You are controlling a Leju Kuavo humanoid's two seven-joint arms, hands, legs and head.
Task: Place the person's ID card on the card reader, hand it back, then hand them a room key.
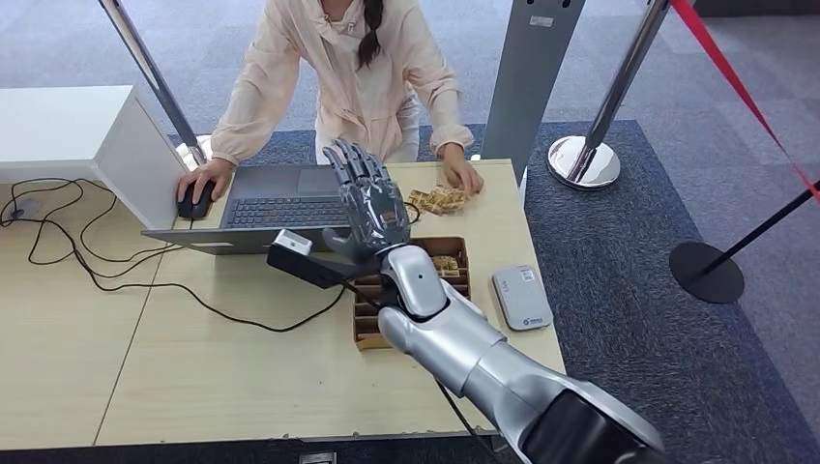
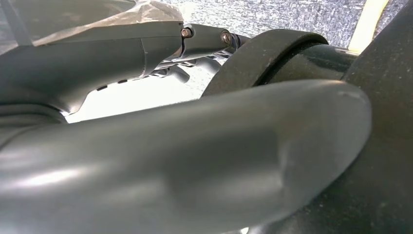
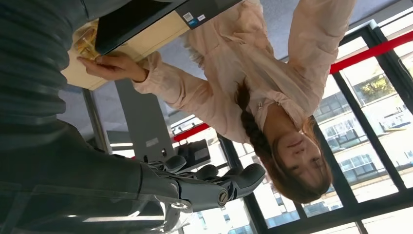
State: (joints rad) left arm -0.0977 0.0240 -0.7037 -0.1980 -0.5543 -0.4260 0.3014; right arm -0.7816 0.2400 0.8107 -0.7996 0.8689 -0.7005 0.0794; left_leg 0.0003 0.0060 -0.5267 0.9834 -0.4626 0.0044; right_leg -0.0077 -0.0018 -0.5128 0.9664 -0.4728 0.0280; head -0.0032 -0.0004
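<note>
My right hand (image 1: pixel 366 201) is raised above the desk's middle, in front of the laptop (image 1: pixel 276 208), with its fingers apart and upright and nothing in it. The right wrist view shows the same hand (image 3: pixel 204 187) holding nothing, pointed toward the person (image 3: pixel 272 92). The grey card reader (image 1: pixel 522 298) lies flat near the desk's right edge, to the right of my forearm. A wooden tray (image 1: pixel 365 329) with golden packets sits under my wrist. The person's hand (image 1: pixel 462 176) rests by a loose pile of golden packets (image 1: pixel 435 200). My left hand (image 2: pixel 195 41) is seen very close, its grip unclear.
The person's other hand holds a mouse (image 1: pixel 196 200) left of the laptop. A black box with a white label (image 1: pixel 300 256) is fixed to my right arm, and black cables (image 1: pixel 145 285) lie on the desk. A white cabinet (image 1: pixel 77 135) stands far left. Barrier posts (image 1: pixel 585 159) stand beyond the desk.
</note>
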